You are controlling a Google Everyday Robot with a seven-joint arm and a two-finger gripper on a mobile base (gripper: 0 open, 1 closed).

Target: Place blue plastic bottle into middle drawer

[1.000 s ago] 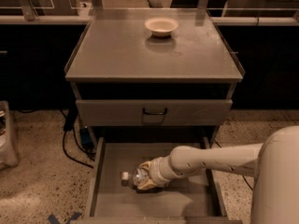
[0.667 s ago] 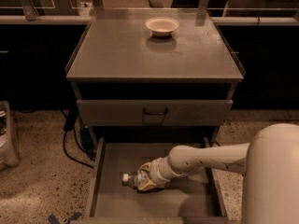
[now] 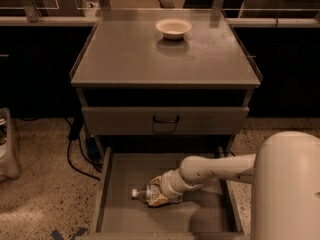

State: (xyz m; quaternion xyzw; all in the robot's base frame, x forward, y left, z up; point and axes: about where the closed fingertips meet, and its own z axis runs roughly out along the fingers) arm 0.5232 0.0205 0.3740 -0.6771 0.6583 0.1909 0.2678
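Shoulder [image 3: 287, 184] leftward; gripper [image 3: 160, 190], bottle [image 3: 145, 194] in drawer [image 3: 127, 171]

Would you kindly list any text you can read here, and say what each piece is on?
Label on the blue plastic bottle: print too blurred to read. The end effector is at the bottle, inside the middle drawer.
On the bowl, cabinet top and upper drawer front: no text visible.

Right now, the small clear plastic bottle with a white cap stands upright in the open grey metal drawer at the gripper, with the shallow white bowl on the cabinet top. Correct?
No: the camera view shows the bottle lying on its side, not upright. It is in the drawer at the gripper, the bowl on the cabinet top.
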